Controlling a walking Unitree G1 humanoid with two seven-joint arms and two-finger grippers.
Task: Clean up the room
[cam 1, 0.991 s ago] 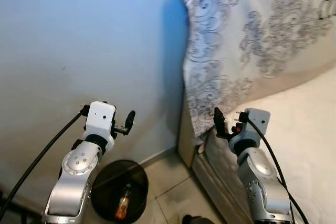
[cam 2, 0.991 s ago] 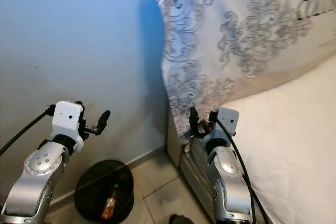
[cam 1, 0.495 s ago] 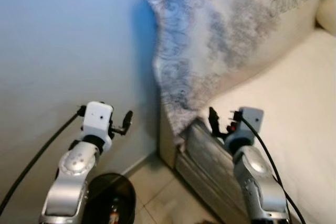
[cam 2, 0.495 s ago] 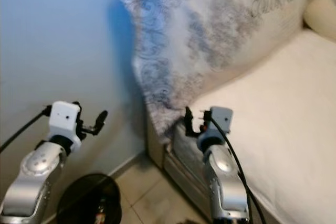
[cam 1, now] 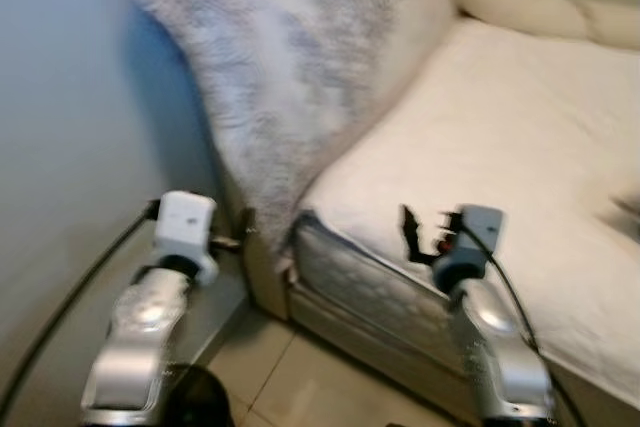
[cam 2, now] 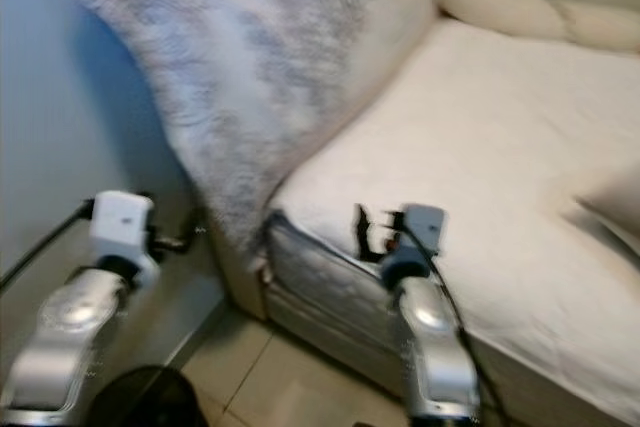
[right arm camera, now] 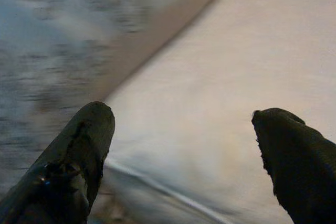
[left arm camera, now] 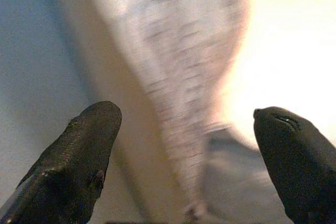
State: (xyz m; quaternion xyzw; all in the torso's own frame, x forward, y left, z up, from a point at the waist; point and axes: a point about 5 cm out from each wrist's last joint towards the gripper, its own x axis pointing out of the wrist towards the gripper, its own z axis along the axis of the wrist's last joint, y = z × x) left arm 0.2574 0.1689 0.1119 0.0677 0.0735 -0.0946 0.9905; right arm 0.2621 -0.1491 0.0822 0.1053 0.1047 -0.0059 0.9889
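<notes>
Ahead of me and to the right lies the bed, a grey pillow on its pale cover at the right edge and a long cream bolster at the far end, with a patterned grey blanket draped down over its near corner beside the blue wall. Nothing I would pick up for the tidy-up is clearly in sight; a dark round shape, probably a bin, sits at the bottom edge by the tiled floor.

Both arms are raised in front of me. My left gripper has its fingers spread wide with nothing between them, pointing at the blanket's hanging edge, and my right gripper is likewise released and empty over the mattress.

My worry is the blur: every view is smeared, so I judge the body is turning, and I cannot trust distances. The left arm is close to the wall and to the hanging blanket, and a spread finger could snag the fabric. My footing near the bed frame is another risk for a knock.
</notes>
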